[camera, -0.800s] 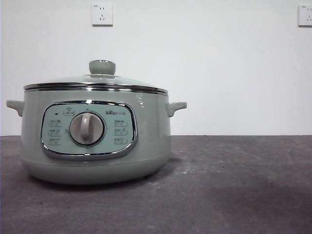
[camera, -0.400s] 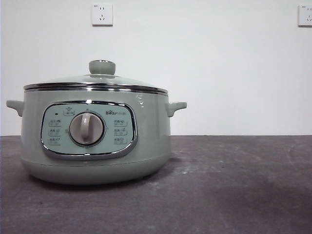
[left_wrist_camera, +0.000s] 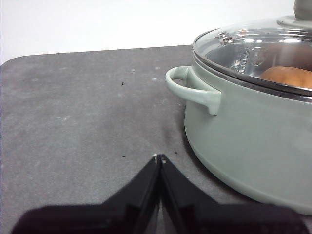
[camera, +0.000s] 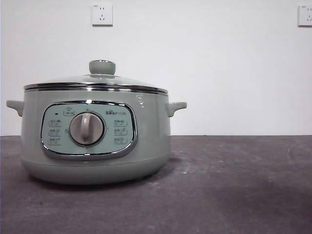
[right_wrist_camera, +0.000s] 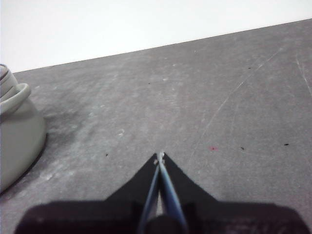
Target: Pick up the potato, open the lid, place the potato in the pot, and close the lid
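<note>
The potato (left_wrist_camera: 288, 76) lies inside the pot (left_wrist_camera: 253, 126) under the seated lid (left_wrist_camera: 253, 48) (task apparently done), just beside the left claw (left_wrist_camera: 159, 157), pressed together and empty.

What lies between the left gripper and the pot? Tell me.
Only bare dark table separates the left gripper from the pot, per the left wrist view.

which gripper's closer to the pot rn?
Left. The left gripper sits shut beside the pot, below its side handle. The right gripper, also shut, is farther off over bare table.
</note>
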